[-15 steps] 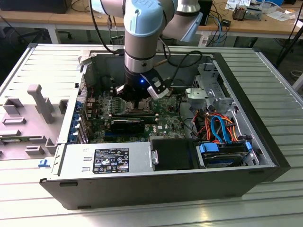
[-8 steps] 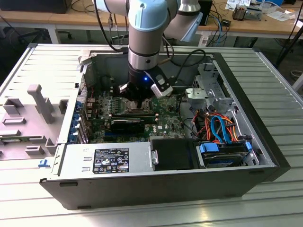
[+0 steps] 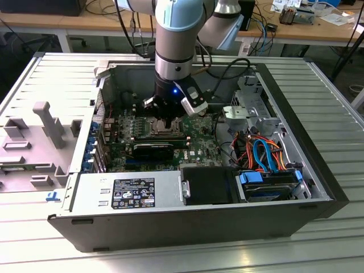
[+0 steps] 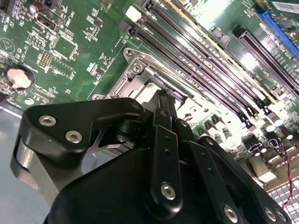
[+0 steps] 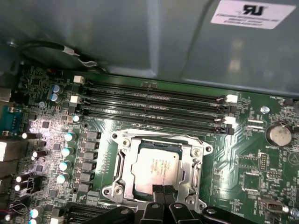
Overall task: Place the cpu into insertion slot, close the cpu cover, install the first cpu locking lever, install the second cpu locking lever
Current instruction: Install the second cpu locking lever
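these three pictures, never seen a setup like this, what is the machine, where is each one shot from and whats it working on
The exterior view looks from off the arm: a robot arm reaches down into an open computer case lying on its side. Its black pincer hangs just above the green circuit board.

Both wrist views come from cameras riding on the arm. In the first wrist view you see the cpu, a silver square chip, sitting in the insertion slot, with the cpu cover framing it. The pincer tips sit at the chip's edge.
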Action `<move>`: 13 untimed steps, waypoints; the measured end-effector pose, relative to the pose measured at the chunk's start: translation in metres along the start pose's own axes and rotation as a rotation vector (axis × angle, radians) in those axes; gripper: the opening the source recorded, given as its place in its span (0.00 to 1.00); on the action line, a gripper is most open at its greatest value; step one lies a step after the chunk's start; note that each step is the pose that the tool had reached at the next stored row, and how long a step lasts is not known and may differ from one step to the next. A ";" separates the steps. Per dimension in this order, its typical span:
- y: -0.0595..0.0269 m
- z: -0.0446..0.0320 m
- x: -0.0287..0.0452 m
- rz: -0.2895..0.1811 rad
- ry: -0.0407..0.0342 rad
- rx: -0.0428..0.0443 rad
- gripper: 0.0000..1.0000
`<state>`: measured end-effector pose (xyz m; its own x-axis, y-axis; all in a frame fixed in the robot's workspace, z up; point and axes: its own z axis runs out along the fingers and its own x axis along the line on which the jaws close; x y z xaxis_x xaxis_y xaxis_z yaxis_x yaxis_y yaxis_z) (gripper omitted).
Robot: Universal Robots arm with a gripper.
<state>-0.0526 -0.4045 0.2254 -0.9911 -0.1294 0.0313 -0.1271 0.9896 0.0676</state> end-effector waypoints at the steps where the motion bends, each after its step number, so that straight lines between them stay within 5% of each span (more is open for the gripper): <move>1: 0.0002 -0.0019 0.0000 0.006 -0.0003 0.0003 0.11; 13: 0.0038 -0.0177 0.0002 0.043 -0.0026 0.0006 0.11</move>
<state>-0.0526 -0.4019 0.2433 -0.9958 -0.0864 0.0315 -0.0842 0.9943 0.0657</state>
